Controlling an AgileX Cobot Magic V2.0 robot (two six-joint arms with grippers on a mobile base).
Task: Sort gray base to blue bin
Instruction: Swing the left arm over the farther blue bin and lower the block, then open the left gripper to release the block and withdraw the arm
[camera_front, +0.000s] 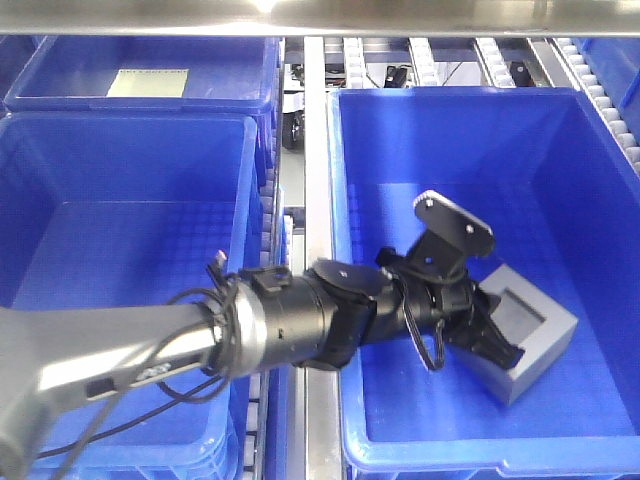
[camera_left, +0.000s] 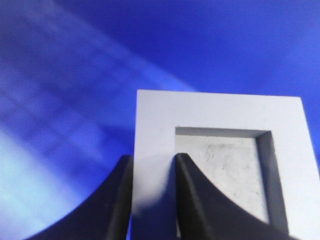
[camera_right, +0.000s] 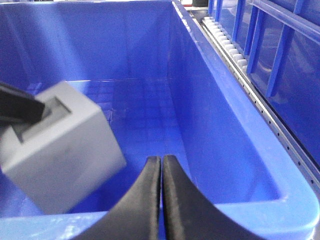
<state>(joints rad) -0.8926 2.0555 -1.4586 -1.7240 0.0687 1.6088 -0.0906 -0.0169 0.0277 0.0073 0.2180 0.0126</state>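
Note:
The gray base (camera_front: 535, 335) is a matte gray block with a square recess, tilted inside the right blue bin (camera_front: 600, 200). My left gripper (camera_front: 497, 343) reaches into that bin from the left. In the left wrist view the gripper (camera_left: 152, 157) is shut on one wall of the gray base (camera_left: 155, 125), one finger outside and one in the recess. From the right wrist I see the gray base (camera_right: 65, 150) at the left with a black left-arm finger (camera_right: 20, 107) in its recess. My right gripper (camera_right: 161, 159) is shut and empty over the blue bin's near rim (camera_right: 225, 220).
A second blue bin (camera_front: 130, 200) stands to the left, and another behind it holds a pale sheet (camera_front: 148, 83). A metal rail (camera_front: 315, 150) runs between the bins. Conveyor rollers (camera_right: 235, 55) and blue bars border the bin's right side.

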